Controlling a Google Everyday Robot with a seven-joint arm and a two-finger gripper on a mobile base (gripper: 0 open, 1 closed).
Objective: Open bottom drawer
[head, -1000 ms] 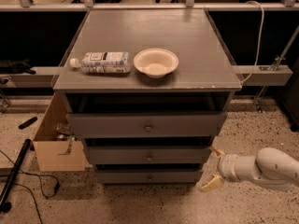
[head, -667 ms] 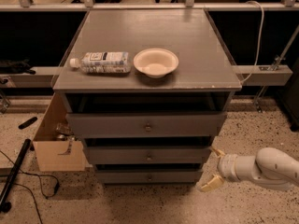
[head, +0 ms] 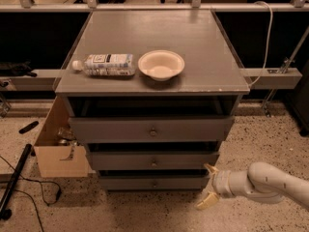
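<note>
The bottom drawer (head: 154,182) is the lowest grey front of the cabinet, with a small round knob (head: 155,183) at its centre; it stands out slightly, with a dark gap above it. My gripper (head: 208,186) is at the drawer's right end, near the floor, on a white arm coming in from the right. Its two yellowish fingers are spread apart, one up (head: 210,169), one down (head: 204,204), and hold nothing. The middle drawer (head: 153,161) and the top drawer (head: 151,129) sit above, each a little ajar.
On the cabinet top lie a plastic bottle (head: 104,64) on its side and a white bowl (head: 161,64). An open cardboard box (head: 57,146) stands at the cabinet's left. A black pole (head: 13,180) and cables lie on the speckled floor at left.
</note>
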